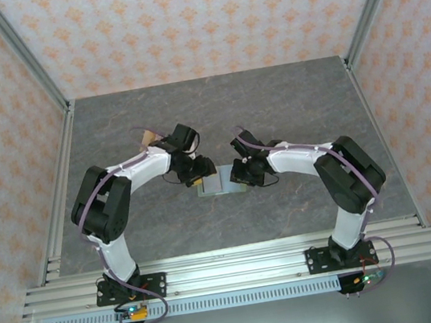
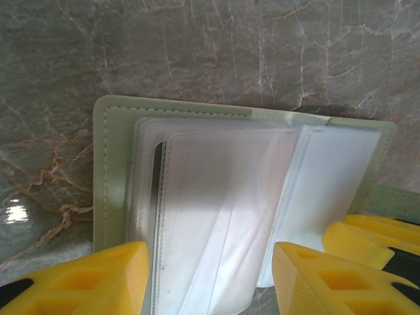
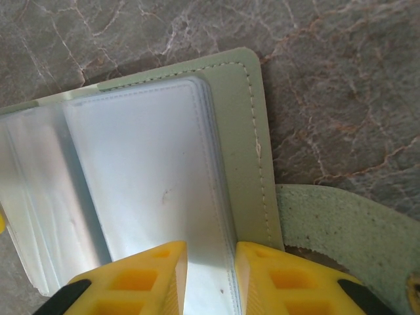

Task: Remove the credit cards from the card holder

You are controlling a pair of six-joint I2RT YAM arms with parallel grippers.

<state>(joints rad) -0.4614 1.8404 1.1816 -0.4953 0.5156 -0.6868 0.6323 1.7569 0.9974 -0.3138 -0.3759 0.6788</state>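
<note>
Open card holder (image 2: 115,170) | left pincer (image 2: 210,275), 10 o'clock, half-open astride sleeves (image 2: 223,190), empty | right pincer (image 3: 205,266), 3 o'clock, narrow on sleeve edge; I judge it steadying, grip unclear

Tiny card holder (image 1: 219,187) at centre, details unreadable; up close its edge runs off the bottom, strap (image 3: 341,226) clipped lower right

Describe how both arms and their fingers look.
The left arm and right arm match: white links, bulky black joints, and thin purple cables running along them. The left fingers and right fingers are bright yellow blocks with moulded hollows, on black mounts.
</note>
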